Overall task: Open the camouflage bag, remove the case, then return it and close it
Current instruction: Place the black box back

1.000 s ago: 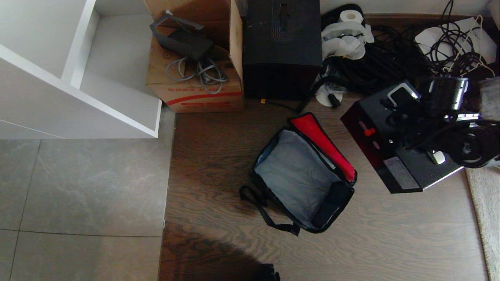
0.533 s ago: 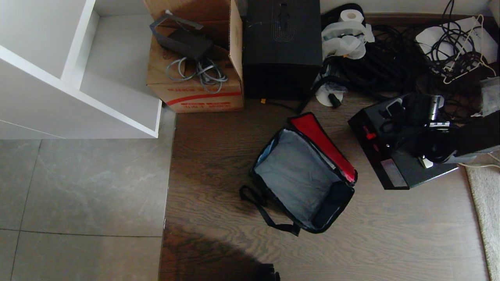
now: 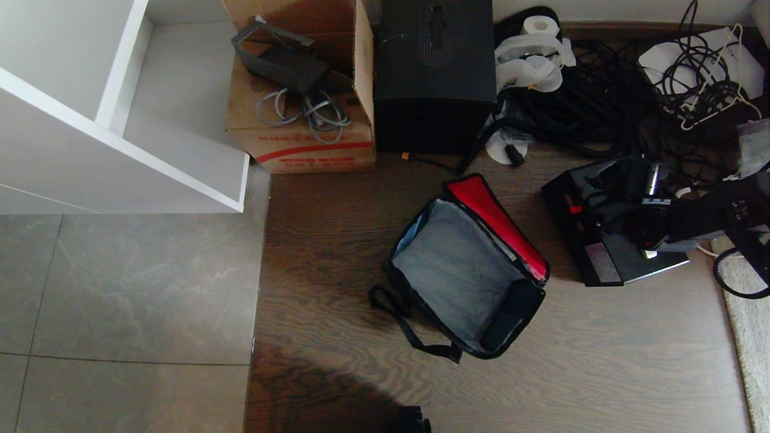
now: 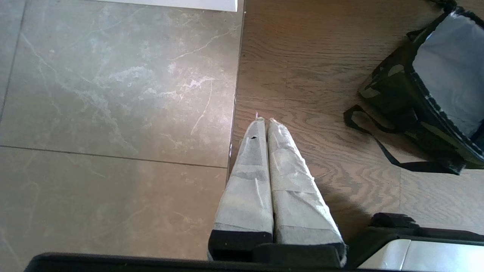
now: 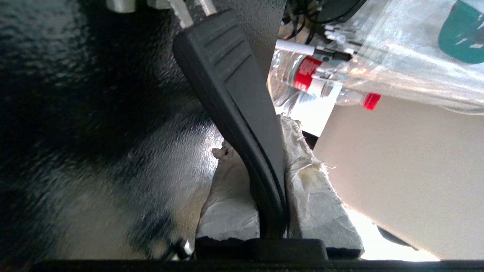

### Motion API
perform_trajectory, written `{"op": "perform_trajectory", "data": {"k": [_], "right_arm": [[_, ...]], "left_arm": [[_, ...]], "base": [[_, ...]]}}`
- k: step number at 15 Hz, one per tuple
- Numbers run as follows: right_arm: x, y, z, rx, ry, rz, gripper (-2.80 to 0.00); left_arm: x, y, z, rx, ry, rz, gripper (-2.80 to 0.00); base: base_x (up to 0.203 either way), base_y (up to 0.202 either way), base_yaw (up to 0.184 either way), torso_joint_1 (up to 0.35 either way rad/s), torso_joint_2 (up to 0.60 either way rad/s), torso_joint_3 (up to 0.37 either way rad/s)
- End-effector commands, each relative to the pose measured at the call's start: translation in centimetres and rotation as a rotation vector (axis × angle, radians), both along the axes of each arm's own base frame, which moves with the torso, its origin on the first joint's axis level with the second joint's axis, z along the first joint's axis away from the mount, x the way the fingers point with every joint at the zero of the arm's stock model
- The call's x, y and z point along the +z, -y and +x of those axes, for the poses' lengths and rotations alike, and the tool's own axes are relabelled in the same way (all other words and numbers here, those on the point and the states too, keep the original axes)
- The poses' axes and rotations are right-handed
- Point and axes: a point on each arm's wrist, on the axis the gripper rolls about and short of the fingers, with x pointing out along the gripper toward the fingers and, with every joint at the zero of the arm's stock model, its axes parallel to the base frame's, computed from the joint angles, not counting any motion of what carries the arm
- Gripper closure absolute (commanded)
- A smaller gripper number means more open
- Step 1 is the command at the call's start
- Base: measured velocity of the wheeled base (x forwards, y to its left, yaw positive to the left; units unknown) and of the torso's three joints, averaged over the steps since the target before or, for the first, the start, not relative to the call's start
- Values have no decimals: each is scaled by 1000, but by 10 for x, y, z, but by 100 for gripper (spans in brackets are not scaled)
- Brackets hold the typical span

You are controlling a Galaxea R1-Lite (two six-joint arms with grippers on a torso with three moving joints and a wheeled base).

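The camouflage bag point(image 3: 457, 264) lies open on the wood floor, its grey inside empty and its red flap lining point(image 3: 499, 222) folded back. Its camouflage side point(image 4: 393, 90) and black strap point(image 4: 378, 145) show in the left wrist view. To the right of the bag is the case point(image 3: 607, 258), flat and black. My right gripper point(image 3: 645, 219) is shut on the case's black bar handle point(image 5: 227, 75), with the padded fingers point(image 5: 317, 189) on either side of it. Whether the case touches the floor I cannot tell. My left gripper point(image 4: 263, 121) hangs shut and empty over the floor seam.
A tall black box point(image 3: 433, 72) and a brown carton point(image 3: 301, 132) stand behind the bag. A white shelf unit point(image 3: 120, 120) is at the far left. Tangled black cables point(image 3: 601, 90) lie behind the case, and a pale rug point(image 3: 746, 337) is at the right edge.
My right gripper has sunk toward the floor with the case, which now looks smaller and lies farther from the rug. The bag and the left arm have not moved.
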Motion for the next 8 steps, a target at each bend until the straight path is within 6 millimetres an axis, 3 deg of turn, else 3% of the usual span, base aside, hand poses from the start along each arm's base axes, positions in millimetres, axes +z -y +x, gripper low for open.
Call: {"op": "perform_trajectory", "data": {"k": [1,3,4,8], "right_arm": [[-22,5,8,-8,-36,2,0],[-30,5,11,-7,-50,2,0],[-31,4,11,-3,-58,2,-280],[-32,-7,9,17,-68,11,-280]], "left_arm": [[-2,0,1,2,-8,-1,0],[-2,0,1,0,-8,0,0],[-3,0,1,1,-9,0,0],[-3,0,1,0,-9,-1,0]], "base": [[0,0,0,0,0,0],[0,0,0,0,0,0],[0,0,0,0,0,0],[0,0,0,0,0,0]]}}
